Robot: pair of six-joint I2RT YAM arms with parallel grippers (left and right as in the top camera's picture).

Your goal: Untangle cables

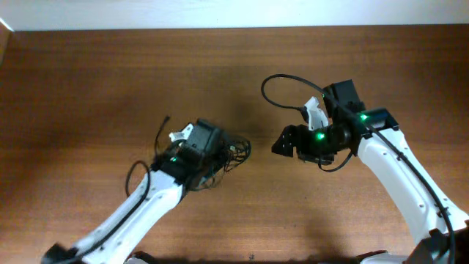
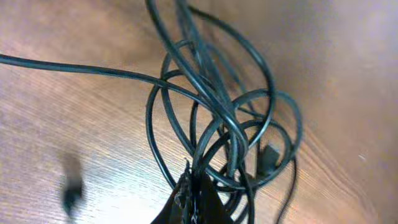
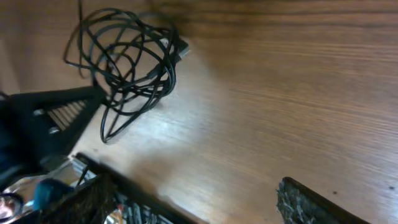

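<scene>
The cables (image 1: 237, 152) are a tangle of thin black cords held up above the wooden table near its middle. In the left wrist view the looped cords (image 2: 217, 106) fill the frame, with a small plug (image 2: 268, 155) among them. My left gripper (image 1: 226, 151) is shut on strands at the tangle's edge, its fingers (image 2: 196, 193) pinched together. One strand (image 1: 163, 130) trails off to the left. My right gripper (image 1: 279, 145) is open and empty, a short way right of the tangle. In the right wrist view its fingers (image 3: 199, 205) are wide apart, and the tangle (image 3: 130, 62) lies ahead.
A thicker black cable (image 1: 282, 92) fixed to the right arm loops over the table behind the right gripper. The left gripper's body (image 3: 56, 112) shows beside the tangle in the right wrist view. Bare wood (image 3: 280, 93) lies between the grippers.
</scene>
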